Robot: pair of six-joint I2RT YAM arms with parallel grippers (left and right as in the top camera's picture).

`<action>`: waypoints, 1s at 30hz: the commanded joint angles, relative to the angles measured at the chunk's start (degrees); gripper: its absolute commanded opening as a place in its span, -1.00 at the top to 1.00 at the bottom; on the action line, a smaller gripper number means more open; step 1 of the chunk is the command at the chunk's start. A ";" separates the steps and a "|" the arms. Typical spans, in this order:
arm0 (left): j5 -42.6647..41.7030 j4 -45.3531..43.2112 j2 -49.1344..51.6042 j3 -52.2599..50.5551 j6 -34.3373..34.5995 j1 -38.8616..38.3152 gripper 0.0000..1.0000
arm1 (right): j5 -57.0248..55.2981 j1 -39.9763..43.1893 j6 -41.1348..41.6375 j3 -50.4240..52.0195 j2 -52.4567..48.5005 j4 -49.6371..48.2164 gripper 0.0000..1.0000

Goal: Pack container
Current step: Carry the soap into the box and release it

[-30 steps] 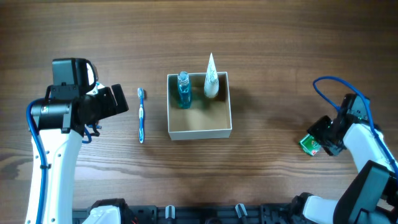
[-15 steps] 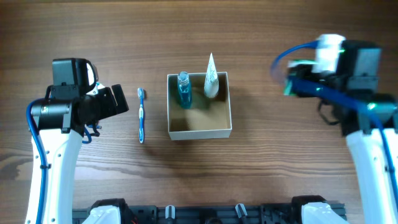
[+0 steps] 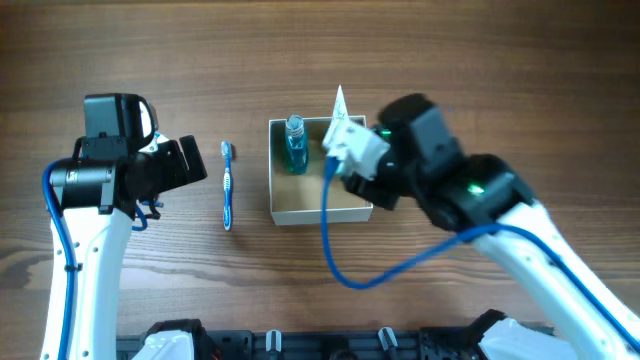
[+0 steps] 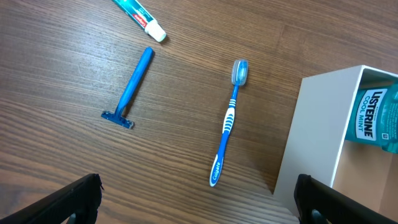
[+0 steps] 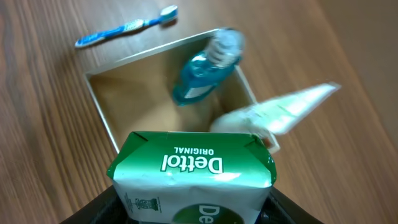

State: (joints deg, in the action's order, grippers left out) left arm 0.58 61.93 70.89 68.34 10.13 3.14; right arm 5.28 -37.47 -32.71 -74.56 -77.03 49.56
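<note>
The container sits mid-table with its open side up. A blue mouthwash bottle is in its far-left corner, and a white tube is propped in the far-right one, tip poking over the rim. Just above, the right gripper has its fingers clamped on a green soap packet, which hangs over the near-right part of the box.

My worry is the tube. It stands close under the packet, so a drop straight down could knock it out or leave the soap perched on the wall. The arm's blue cable loops across the front wall and might drag the box.

Out left, the toothbrush lies on the table beside the left gripper, fingers spread — empty.
</note>
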 commanded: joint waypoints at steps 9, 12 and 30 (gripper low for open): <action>-0.74 0.02 0.15 1.05 -0.72 0.42 -1.00 | -2.27 -2.23 -1.64 -0.63 -12.83 -5.07 0.84; -0.74 0.02 0.15 1.05 -0.72 0.42 -1.00 | -2.16 -2.23 -1.55 -0.63 -14.49 -5.16 0.40; -0.76 0.07 0.15 1.05 -0.70 0.42 -1.00 | 2.19 -2.23 4.92 -0.66 -10.12 -4.96 -0.41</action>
State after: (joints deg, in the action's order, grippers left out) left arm 0.56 61.93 70.89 68.34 10.13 3.14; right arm 6.24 -39.51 -30.83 -74.56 -92.07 44.88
